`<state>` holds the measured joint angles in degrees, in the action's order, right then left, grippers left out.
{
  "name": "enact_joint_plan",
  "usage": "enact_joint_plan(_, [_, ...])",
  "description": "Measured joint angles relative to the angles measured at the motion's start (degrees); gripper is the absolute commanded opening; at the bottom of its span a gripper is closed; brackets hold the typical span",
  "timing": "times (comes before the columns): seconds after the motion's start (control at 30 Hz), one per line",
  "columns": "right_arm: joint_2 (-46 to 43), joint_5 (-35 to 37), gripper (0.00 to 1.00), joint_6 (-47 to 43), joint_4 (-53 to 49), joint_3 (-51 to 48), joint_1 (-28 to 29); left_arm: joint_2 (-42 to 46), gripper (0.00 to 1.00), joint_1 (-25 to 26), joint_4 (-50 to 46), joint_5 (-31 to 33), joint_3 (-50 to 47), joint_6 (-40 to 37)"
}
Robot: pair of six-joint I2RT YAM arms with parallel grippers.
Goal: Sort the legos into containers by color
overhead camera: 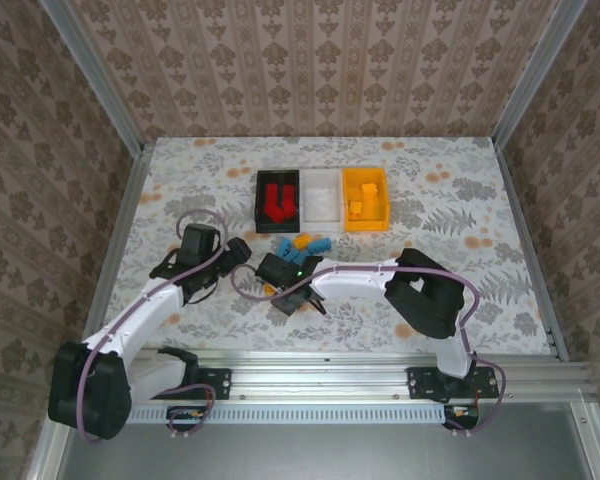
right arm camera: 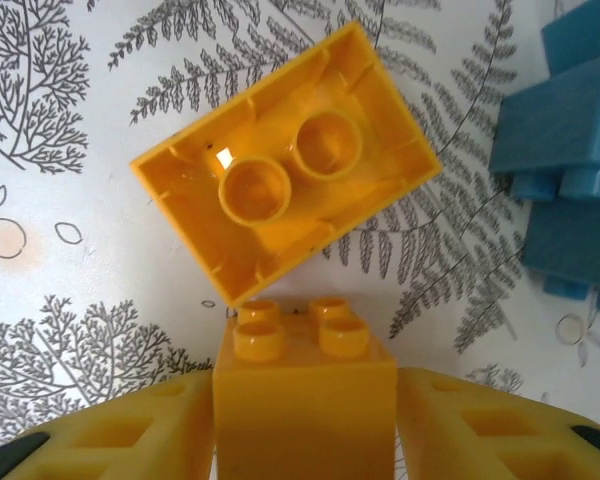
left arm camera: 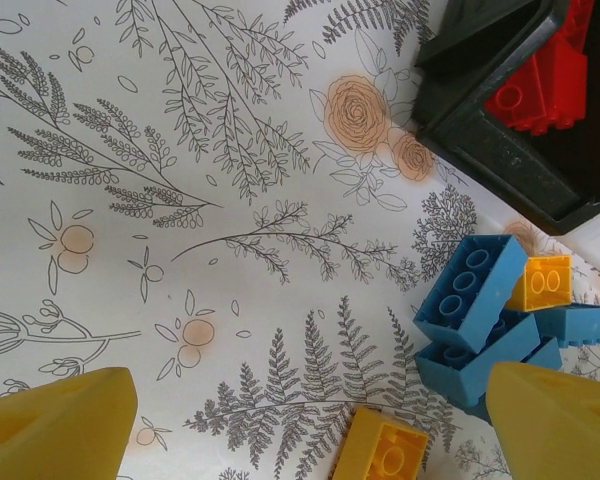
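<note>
1. Three containers stand in one row at the far middle of the flower-printed table [overhead camera: 180,200]: the black bin [overhead camera: 259,200] on the left, the white bin [overhead camera: 321,212] in the middle, and the orange-yellow bin [overhead camera: 386,200] on the right. They touch side to side.
2. The red bricks [overhead camera: 278,200] lie inside the black bin.
3. Some orange-yellow bricks [overhead camera: 360,200] lie inside the orange-yellow bin.
4. The blue bricks [overhead camera: 318,245] lie loose in a small heap on the table, just in front of the white bin. One small orange-yellow brick [left arm camera: 542,283] rests against this heap.
5. The right gripper [right arm camera: 305,430] is low over the table, near the heap. It is clenched on the held brick [right arm camera: 305,385], an orange-yellow one with four studs. A finger presses each of its sides.
6. Just ahead of the held brick, the upturned brick [right arm camera: 285,165], also orange-yellow, lies on the table with its hollow side up, turned at an angle.
7. The left gripper [left arm camera: 310,430] hangs above the table, beside the heap and near a corner of the black bin. Its yellow fingers [left arm camera: 55,425] stand wide apart and grasp nothing.
</note>
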<state>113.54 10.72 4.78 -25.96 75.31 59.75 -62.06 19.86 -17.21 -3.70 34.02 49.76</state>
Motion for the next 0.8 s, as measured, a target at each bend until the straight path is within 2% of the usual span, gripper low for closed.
enact_joint_plan(0.3, [-1.75, 2.73, 0.38, 0.28, -0.09, -2.12, -0.35, 0.00, 0.92, -0.09, 0.17, -0.55, 0.00, 0.02])
enact_joint_plan(0.5, [-9.81, 5.68, 0.38, 0.33, -2.01, -5.05, -2.45, -0.09, 0.92, 0.09, 2.60, -2.60, 0.00, 0.22])
enact_joint_plan(0.67, [-17.31, 7.17, 0.37, 0.33, -1.97, -3.37, -12.48, -2.84, 0.92, 3.67, 5.44, -3.19, 0.52, 0.39])
enact_joint_plan(0.8, [-16.96, 7.80, 0.37, 0.31, -0.96, 1.81, -22.36, -7.19, 0.92, 8.15, 6.78, -3.58, 2.91, 0.42])
